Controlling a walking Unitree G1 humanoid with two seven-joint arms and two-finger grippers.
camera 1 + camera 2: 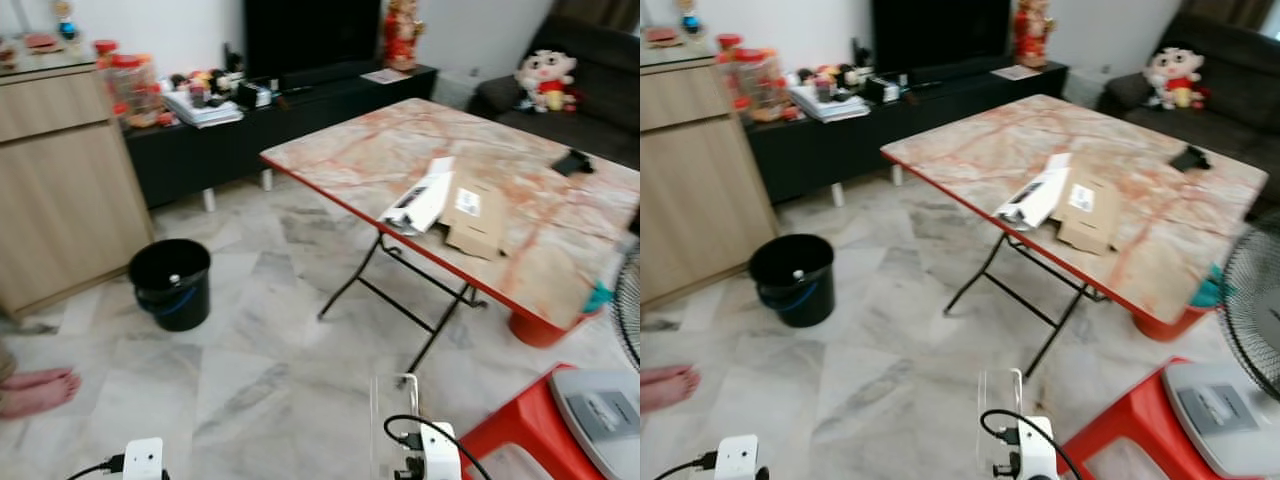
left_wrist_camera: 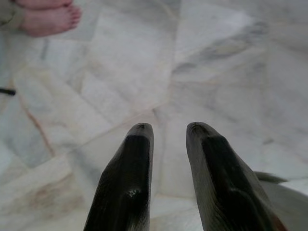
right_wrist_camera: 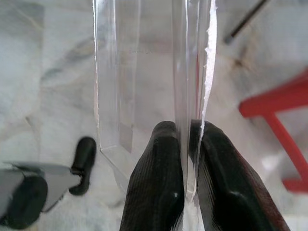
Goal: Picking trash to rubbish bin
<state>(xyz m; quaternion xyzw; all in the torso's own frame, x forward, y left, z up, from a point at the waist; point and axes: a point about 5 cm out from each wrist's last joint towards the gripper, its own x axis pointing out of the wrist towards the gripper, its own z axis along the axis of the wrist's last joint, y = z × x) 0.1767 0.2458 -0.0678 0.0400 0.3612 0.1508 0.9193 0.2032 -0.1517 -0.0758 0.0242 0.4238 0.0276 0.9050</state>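
Note:
My right gripper (image 3: 187,131) is shut on a clear plastic package (image 3: 144,72) (image 1: 392,410), which rises above the right wrist near the bottom of the eye views. The black rubbish bin (image 1: 170,282) stands on the marble floor to the left, beside a wooden cabinet, with a small white item inside it. My left gripper (image 2: 166,132) hangs open over bare floor tiles. On the marble-topped folding table (image 1: 540,240) lie a white wrapper (image 1: 418,200) and a flattened cardboard box (image 1: 473,220).
A person's bare feet (image 1: 35,390) are at the far left on the floor. A red stool (image 1: 520,425) with a grey device stands at the lower right, a fan (image 1: 628,300) at the right edge. A black TV bench (image 1: 250,120) and a sofa (image 1: 590,90) lie beyond.

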